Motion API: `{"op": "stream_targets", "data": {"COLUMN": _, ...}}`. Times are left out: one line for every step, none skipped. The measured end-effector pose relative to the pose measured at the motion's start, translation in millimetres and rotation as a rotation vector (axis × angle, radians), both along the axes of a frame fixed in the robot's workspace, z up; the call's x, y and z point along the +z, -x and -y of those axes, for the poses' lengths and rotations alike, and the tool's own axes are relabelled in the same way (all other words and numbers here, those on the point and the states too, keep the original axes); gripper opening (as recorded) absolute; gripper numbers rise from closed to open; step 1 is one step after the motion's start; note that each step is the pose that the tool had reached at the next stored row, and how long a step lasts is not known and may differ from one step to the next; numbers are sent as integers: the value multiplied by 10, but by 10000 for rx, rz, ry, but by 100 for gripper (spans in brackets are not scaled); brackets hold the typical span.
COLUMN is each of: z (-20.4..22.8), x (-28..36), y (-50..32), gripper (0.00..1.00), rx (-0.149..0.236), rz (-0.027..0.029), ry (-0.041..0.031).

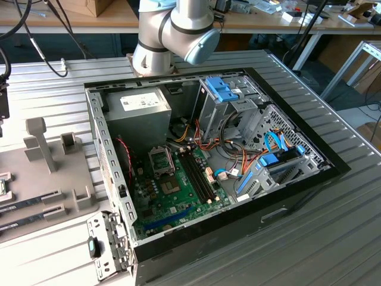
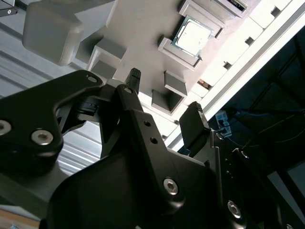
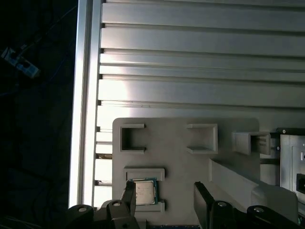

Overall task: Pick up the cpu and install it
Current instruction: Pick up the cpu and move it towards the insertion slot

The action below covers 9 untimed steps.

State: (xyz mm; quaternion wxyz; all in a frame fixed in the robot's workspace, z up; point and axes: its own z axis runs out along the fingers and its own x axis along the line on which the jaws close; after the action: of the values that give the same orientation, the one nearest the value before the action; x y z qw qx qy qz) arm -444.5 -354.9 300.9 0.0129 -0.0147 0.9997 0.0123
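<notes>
Early stage: cpu (image 3: 144, 192) not picked yet, flat in its slot on grey holder plate (image 3: 176, 143), left of pc case (image 1: 286, 202) in exterior view. Gripper (image 3: 163, 186) just above, fingers wide, empty. Board socket (image 1: 161, 159) looks vacant; pick & install both undone.

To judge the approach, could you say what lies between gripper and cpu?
In the second wrist view, only open air lies between the open gripper and the cpu.
</notes>
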Motion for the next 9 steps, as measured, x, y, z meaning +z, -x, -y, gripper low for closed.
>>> {"op": "stream_targets", "data": {"z": -4, "x": -1, "y": 0, "gripper": 60, "rx": 0, "rz": 0, "ry": 0}}
{"op": "stream_targets", "data": {"z": -8, "x": -2, "y": 0, "gripper": 60, "rx": 0, "rz": 0, "ry": 0}}
{"op": "stream_targets", "data": {"z": -15, "x": -3, "y": 0, "gripper": 60, "rx": 1, "rz": 0, "ry": 0}}
{"op": "stream_targets", "data": {"z": -22, "x": -5, "y": 0, "gripper": 60, "rx": 1, "rz": 0, "ry": 0}}
{"op": "stream_targets", "data": {"z": -28, "x": -6, "y": 0, "gripper": 60, "rx": 1, "rz": 1, "ry": 0}}
{"op": "stream_targets", "data": {"z": -32, "x": -6, "y": 0, "gripper": 60, "rx": 1, "rz": 0, "ry": 0}}
{"op": "stream_targets", "data": {"z": -39, "x": -7, "y": 0, "gripper": 60, "rx": 2, "rz": 0, "ry": 0}}
{"op": "stream_targets", "data": {"z": -43, "x": -8, "y": 0, "gripper": 60, "rx": 1, "rz": 0, "ry": 0}}
{"op": "stream_targets", "data": {"z": -47, "x": -9, "y": 0, "gripper": 60, "rx": 1, "rz": 0, "ry": 0}}
